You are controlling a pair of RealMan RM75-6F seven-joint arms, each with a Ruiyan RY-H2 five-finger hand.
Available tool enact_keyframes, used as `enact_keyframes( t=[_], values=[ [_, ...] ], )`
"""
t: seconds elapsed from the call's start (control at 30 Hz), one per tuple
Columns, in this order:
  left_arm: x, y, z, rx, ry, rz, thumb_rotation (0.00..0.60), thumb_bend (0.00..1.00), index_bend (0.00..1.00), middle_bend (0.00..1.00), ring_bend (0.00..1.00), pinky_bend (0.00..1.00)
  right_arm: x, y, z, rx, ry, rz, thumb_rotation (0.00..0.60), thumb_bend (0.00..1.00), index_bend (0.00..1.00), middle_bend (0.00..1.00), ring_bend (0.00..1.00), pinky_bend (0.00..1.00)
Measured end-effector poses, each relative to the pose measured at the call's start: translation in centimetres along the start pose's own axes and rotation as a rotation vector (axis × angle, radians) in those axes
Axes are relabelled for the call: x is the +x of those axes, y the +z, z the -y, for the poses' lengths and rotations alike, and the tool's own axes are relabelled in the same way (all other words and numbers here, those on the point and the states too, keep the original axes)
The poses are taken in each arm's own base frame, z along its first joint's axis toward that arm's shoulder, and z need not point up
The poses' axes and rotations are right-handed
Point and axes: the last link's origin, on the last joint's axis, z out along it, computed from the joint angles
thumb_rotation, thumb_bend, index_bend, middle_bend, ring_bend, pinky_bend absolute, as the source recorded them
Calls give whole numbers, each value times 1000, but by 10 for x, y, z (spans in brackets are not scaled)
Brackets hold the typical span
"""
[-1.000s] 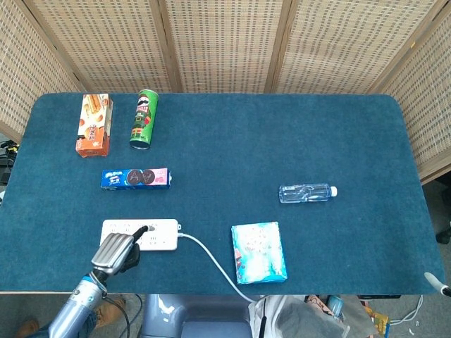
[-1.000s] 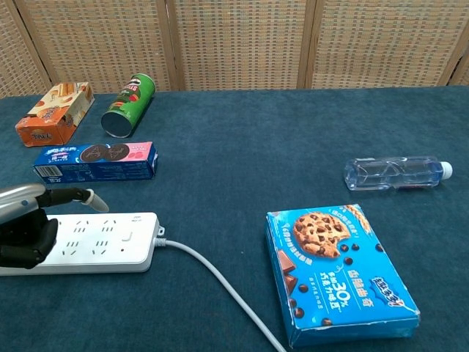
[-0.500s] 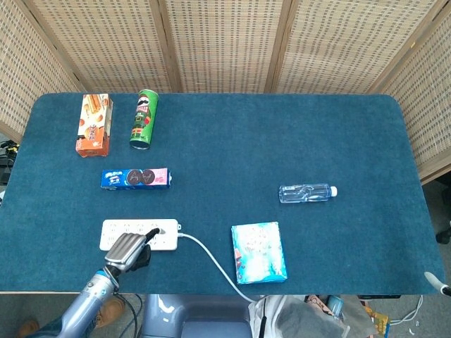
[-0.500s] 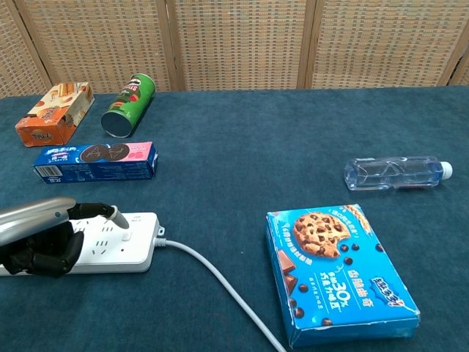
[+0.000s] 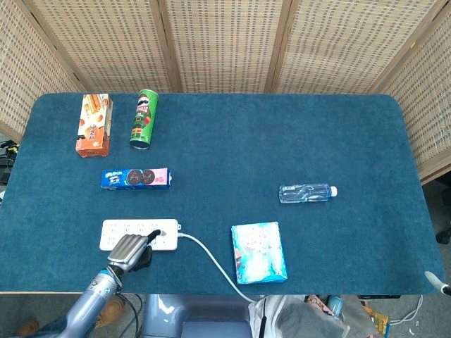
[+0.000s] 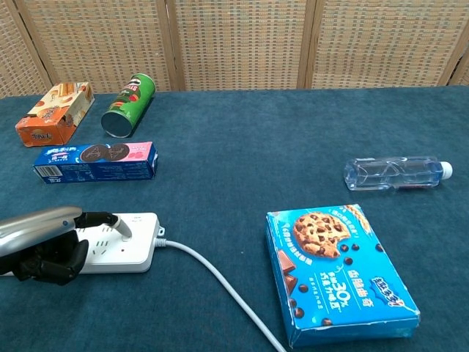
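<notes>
We count one of each thing on the blue worktop (image 5: 232, 134): one power strip, one cookie box, one water bottle, one biscuit pack, one orange snack box and one crisp can.

Nearest to us, our left hand (image 6: 45, 246) lies over the left part of the white power strip (image 6: 123, 242), one fingertip (image 6: 124, 233) stretched out and resting on its top face while the other fingers are curled under; it grasps nothing. The strip lies flat near the front left edge, its long axis running left to right, with its cable (image 5: 211, 262) leaving the right end and trailing off the front edge. Our right hand does not show in either view.

To the right of the cable lies the blue cookie box (image 6: 338, 271), flat, picture side up and closed. Further back on the right the water bottle (image 6: 396, 173) lies on its side, cap pointing right; we cannot tell what is in it.

Behind the strip the biscuit pack (image 6: 97, 160) lies lengthwise left to right. At the far left, the orange snack box (image 6: 57, 112) and the green crisp can (image 6: 129, 104) lie side by side, the can's near end facing us.
</notes>
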Motion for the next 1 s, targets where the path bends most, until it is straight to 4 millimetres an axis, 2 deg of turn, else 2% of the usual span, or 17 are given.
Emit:
enact_keyframes(
  t=[0.4,0.5,0.6,0.63,0.67,0.7,0.73,0.77,0.8,0.83,0.87,1.0],
  values=[
    [-2,0,2,9,-4,19,600,1000,204,1000,1000,1000,0,0,0,2,0,-2,600,0,0,0,0,0],
    [8,-3,0,-7,-25,-40,600,1000,204,1000,1000,1000,-1,0,0,3,-2,-1,600,0,0,0,0,0],
    [27,-12,0,-38,-46,-154,600,1000,203,1000,1000,1000,-1,0,2,8,-3,0,600,0,0,0,0,0],
    [36,-18,0,-54,-54,-204,600,962,195,996,1000,998,-1,0,2,9,-3,0,600,0,0,0,0,0],
    [43,-22,1,-67,-58,-243,600,831,166,969,986,974,-1,0,2,10,-3,0,600,0,0,0,0,0],
    [50,-27,2,-79,-62,-283,600,671,128,923,949,929,-1,-1,3,12,-3,0,600,0,0,0,0,0],
    [59,-34,4,-94,-65,-336,600,377,69,776,822,771,-1,-1,3,12,-3,-1,600,0,0,0,0,0],
    [65,-39,6,-102,-63,-375,600,141,21,514,567,506,-1,-1,3,13,-3,-2,600,0,0,0,0,0],
    [71,-46,10,-108,-59,-411,600,41,3,336,380,326,-1,-1,3,13,-3,-3,600,0,0,0,0,0],
    [79,-54,16,-110,-43,-449,600,0,0,91,118,85,-1,-2,4,14,-3,-4,600,0,0,0,0,0],
    [84,-61,21,-105,-25,-467,600,0,0,5,13,9,-1,-2,4,16,-3,-4,600,0,0,0,0,0],
    [94,-83,47,-18,88,-481,600,0,0,0,0,0,-1,-3,6,20,-5,-5,600,0,0,0,0,0]
  ],
)
